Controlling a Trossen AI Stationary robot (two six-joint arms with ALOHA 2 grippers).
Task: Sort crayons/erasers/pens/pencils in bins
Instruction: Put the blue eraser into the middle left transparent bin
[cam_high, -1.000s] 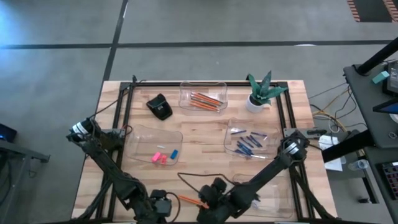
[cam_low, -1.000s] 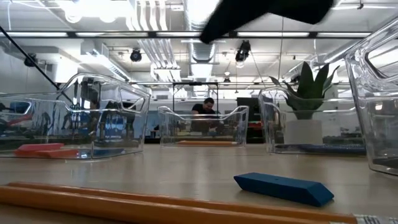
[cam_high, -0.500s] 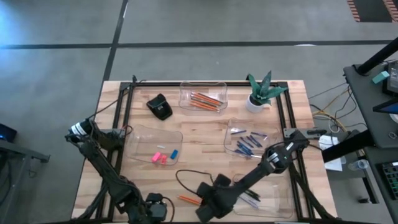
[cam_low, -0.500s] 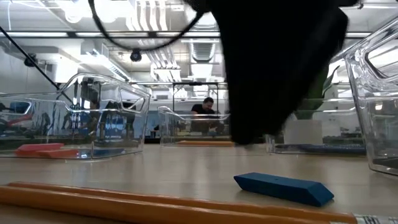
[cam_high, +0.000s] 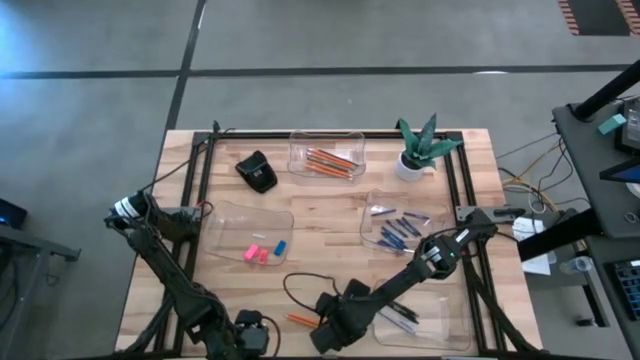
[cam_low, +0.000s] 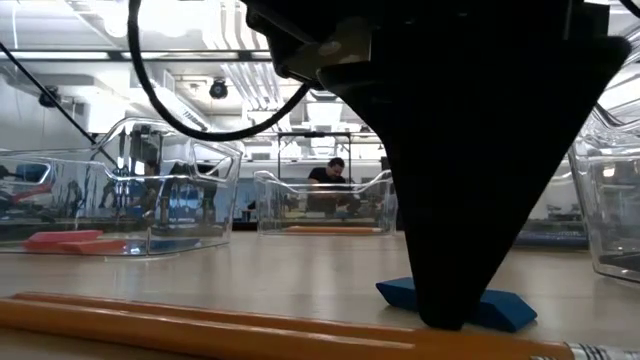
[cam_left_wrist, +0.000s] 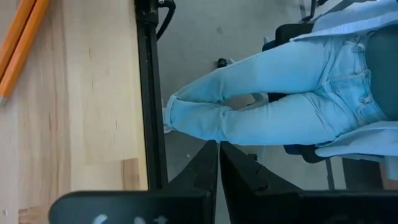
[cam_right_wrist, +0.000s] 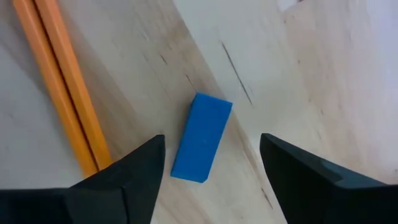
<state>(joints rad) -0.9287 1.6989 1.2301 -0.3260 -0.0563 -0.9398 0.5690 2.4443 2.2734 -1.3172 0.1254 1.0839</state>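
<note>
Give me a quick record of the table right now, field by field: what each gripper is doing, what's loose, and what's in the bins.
right gripper: open, fingers either side of the small blue block eraser on the wooden table
left gripper: shut, waiting at the table's near edge
loose items: two long orange pencils lying side by side near the eraser
left clear plastic bin: pink and blue erasers
far clear bin: orange pencils

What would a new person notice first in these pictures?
Probably the right gripper, open and poised just above a blue eraser on the bare wood at the table's near edge, with two orange pencils lying beside it. Next, the four clear bins spread over the table, already holding sorted items. The left gripper waits shut at the near edge, facing a person's legs in jeans.
</note>
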